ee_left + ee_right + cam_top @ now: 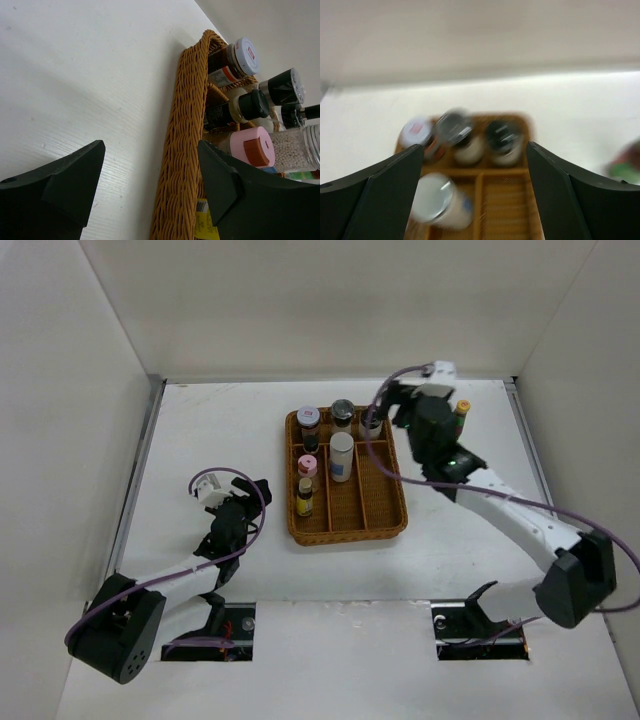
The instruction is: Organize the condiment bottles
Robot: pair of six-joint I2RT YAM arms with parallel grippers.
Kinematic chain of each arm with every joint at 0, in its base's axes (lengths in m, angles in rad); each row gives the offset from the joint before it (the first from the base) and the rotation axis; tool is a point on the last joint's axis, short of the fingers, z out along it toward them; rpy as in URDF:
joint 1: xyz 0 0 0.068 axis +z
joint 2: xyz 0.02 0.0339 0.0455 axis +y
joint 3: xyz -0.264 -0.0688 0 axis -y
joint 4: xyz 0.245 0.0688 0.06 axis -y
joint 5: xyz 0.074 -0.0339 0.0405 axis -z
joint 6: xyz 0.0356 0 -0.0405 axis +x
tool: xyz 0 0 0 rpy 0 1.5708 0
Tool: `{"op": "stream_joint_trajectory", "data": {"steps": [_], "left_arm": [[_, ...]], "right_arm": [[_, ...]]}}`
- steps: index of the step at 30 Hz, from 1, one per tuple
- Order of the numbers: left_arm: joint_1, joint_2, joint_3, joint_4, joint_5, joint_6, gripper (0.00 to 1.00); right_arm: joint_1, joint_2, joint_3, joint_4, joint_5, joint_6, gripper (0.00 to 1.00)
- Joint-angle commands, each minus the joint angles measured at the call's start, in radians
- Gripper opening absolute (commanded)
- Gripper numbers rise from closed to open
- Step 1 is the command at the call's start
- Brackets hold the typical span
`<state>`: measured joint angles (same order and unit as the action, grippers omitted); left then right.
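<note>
The white tabletop (200, 440) fills the overhead view, with walls on three sides. The right arm (520, 520) reaches from the lower right to the upper centre of the frame. The right pincer (383, 405) hangs over the top right corner of the tray. Its wrist view is blurred, but the fingers (385, 190) stand wide apart with nothing between them and jars below. The left arm (170, 580) lies low at the lower left. The left pincer (252, 492) is near the tray's left side but apart from it, partly spread and gripping nothing.

The brown wicker tray (350, 534) sits in the centre of the frame, divided into one wide box along the top and long lanes beneath. The tall white shaker (342, 456) stands in the middle lane. Three jars stand in the top row: a white-lidded jar (308, 418) at left, a dark-lidded jar (343, 412) in the middle, and a third jar (371, 424) at right, just under the right pincer. The left lane holds, from top to bottom, a small dark-capped bottle (311, 441), a pink-capped bottle (308, 468) and an amber bottle (304, 500). A yellow-capped dark bottle (461, 412) stands on the tabletop outside the tray at the upper right, partly hidden behind the right arm.
</note>
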<state>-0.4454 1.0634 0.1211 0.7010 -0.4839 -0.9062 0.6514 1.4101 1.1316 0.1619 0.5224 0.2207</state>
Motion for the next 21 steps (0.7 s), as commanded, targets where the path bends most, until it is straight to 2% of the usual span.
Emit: {"op": "stream_joint_trajectory", "data": {"steps": [1, 4, 9, 15, 21], "left_arm": [[0.003, -0.006, 0.028, 0.054, 0.013, -0.010, 0.74], [0.001, 0.000, 0.029, 0.054, 0.019, -0.010, 0.74], [0.001, 0.006, 0.032, 0.054, 0.024, -0.010, 0.74], [0.003, 0.017, 0.032, 0.061, 0.024, -0.010, 0.74], [0.000, 0.030, 0.034, 0.069, 0.025, -0.010, 0.74]], "right_arm": [[-0.172, -0.083, -0.035, -0.048, 0.111, 0.020, 0.89], [-0.314, -0.076, -0.035, -0.097, 0.174, 0.026, 0.89], [-0.468, 0.035, 0.040, -0.168, 0.125, 0.016, 0.91], [-0.519, 0.156, 0.114, -0.165, 0.008, 0.012, 0.90], [-0.528, 0.220, 0.146, -0.137, -0.001, -0.011, 0.87]]}}
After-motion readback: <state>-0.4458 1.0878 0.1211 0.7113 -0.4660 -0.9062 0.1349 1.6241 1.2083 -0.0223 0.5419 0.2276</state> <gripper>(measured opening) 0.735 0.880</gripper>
